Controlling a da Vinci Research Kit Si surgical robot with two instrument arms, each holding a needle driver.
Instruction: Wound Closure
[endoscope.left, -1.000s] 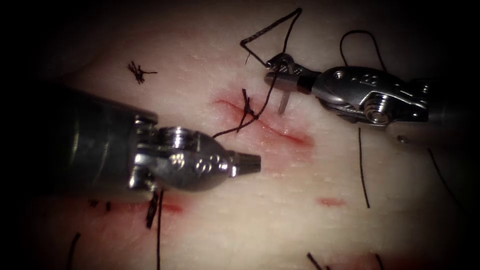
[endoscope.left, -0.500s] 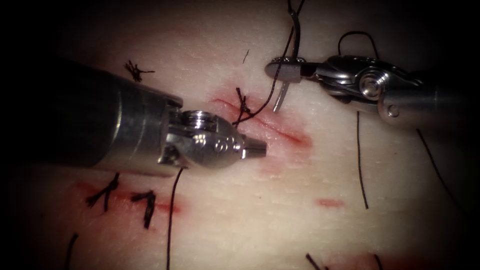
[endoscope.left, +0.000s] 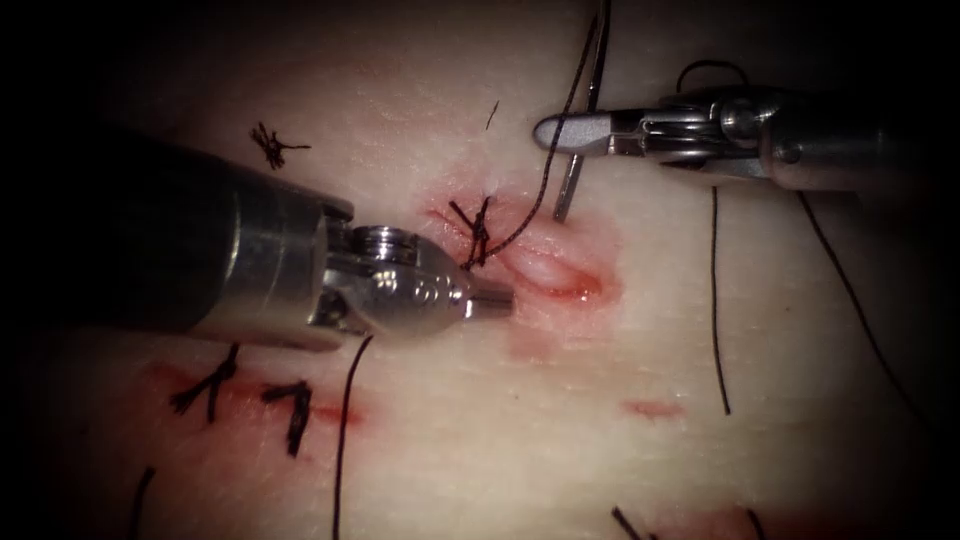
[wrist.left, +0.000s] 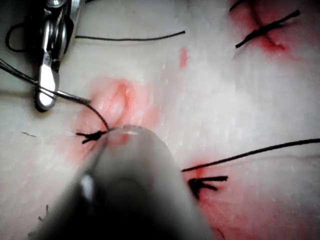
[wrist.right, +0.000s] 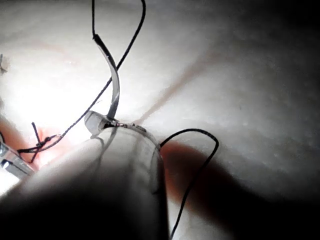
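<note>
My right end effector (endoscope.left: 560, 132), a slim steel needle driver coming in from the right, is clenched on the curved steel needle (endoscope.left: 578, 160) partway along its curve. The needle's lower end presses into the pale pork tissue (endoscope.left: 520, 420) at the upper edge of the short red cut (endoscope.left: 540, 268), pushing it up. In my right wrist view the same needle (wrist.right: 113, 85) rises from the jaws in a bend, and the thin black thread (wrist.right: 125, 55) leaves its far end.

That thread (endoscope.left: 545, 190) runs from the needle down to a dark knotted stitch (endoscope.left: 478, 232) at the left end of the cut. The cut gapes open to the right of the stitch, its edges wet with red fluid (endoscope.left: 575, 290).

My left end effector (endoscope.left: 492, 298), a rounded steel needle driver on a thick grey shaft, rests with its tip just below the stitch, on the left part of the cut. Its jaws look pressed together; I cannot tell whether they pinch thread or tissue.

Loose cut ends of black thread (endoscope.left: 718, 300) lie on the tissue to the right, and older dark stitches (endoscope.left: 290, 405) sit below my left shaft.
</note>
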